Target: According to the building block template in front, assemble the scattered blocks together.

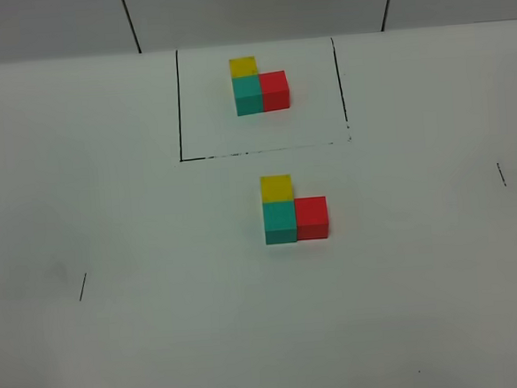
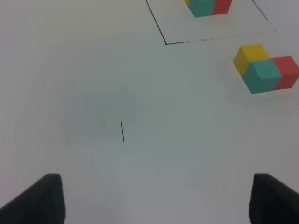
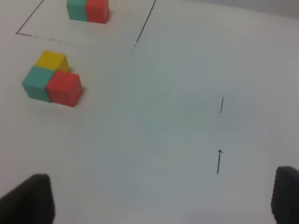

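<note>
- the building block template sat at the far side of the white table, inside a black-lined outline open toward the far edge; within it a yellow, a teal and a red cube were joined in an l shape.
- nearer the camera, just outside the outline's front line, the scattered blocks were already gathered into the same l shape, all touching.
- the yellow block lay behind the teal block, and the red block stood against the teal one's right side in the high view.
- the left gripper showed only as two dark fingertips at the edge of its wrist view, set wide apart with bare table between them and nothing held.
- it was well apart from the assembled blocks, which appeared far off in that view, with a short black tick mark on the table in between.
- the right gripper likewise had its two dark fingertips spread wide, empty, over bare table.
- two short black marks lay ahead of it, and the assembled blocks were well off to one side.
- neither gripper appeared in the high view.
</note>
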You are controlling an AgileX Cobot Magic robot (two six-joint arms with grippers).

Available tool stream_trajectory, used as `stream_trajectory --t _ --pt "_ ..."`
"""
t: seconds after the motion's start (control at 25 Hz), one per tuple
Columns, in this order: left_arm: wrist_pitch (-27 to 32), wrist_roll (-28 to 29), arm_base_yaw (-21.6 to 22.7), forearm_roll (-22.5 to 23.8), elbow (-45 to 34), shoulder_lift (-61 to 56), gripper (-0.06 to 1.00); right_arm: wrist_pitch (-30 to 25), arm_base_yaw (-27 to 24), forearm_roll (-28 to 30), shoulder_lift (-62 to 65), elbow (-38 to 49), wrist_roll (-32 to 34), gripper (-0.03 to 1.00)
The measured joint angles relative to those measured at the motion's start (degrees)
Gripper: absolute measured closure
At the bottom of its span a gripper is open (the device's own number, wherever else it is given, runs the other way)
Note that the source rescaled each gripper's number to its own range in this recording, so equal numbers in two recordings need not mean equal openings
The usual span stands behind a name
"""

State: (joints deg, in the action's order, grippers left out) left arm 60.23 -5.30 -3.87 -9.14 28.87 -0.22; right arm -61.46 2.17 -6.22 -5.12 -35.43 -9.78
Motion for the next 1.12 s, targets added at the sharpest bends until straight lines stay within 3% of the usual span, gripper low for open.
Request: stream_trajectory --t 0.44,0.76,1.12 --pt "0.00 0.00 0.00 0.00 0.00 0.00 0.11 -0.32 0.52 -3.43 1.73 6.30 0.29 0.07" --pt "0.00 0.00 0.00 0.00 0.00 0.00 0.11 -0.21 0.52 -0.86 1.73 6.41 1.41 0.08" --pt "0.00 0.00 0.00 0.00 0.00 0.00 0.11 -0.21 0.52 0.94 1.73 6.41 3.59 0.22"
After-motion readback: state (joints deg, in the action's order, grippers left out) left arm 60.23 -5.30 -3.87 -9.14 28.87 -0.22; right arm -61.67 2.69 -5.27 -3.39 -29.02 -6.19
